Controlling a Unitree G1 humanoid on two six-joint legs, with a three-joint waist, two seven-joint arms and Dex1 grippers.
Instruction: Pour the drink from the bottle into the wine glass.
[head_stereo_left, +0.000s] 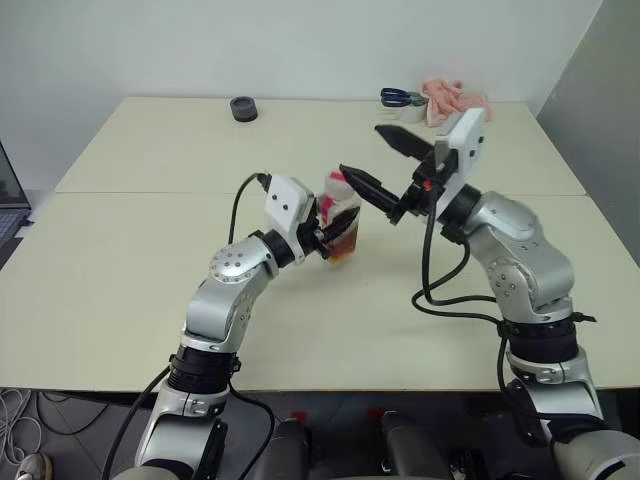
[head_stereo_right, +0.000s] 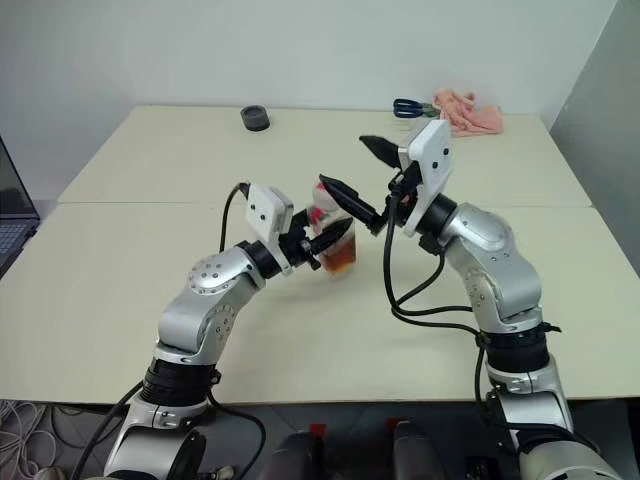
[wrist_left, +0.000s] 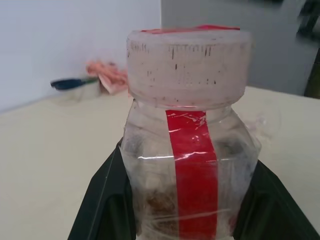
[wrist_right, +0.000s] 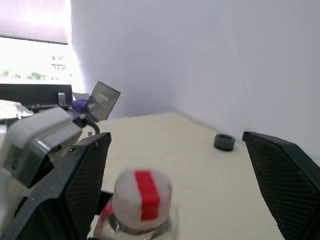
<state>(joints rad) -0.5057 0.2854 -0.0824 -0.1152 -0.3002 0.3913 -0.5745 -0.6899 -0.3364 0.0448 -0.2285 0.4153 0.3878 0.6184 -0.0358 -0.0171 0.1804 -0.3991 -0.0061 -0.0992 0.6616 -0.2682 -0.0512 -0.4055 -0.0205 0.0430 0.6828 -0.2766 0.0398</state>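
One bottle, cap on, amber drink in its base: clenched upright in the left gripper. One right gripper, released and spread wide, hovers just above the cap. Beyond both: one dark roll, one pink cloth, one scissors.

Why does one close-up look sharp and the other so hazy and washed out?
Left wrist view: the bottle sits close and crisp between the left pincer's fingers, cloth behind soft. Right wrist view: the bottle's cap is blurred, and a bright window glares white.
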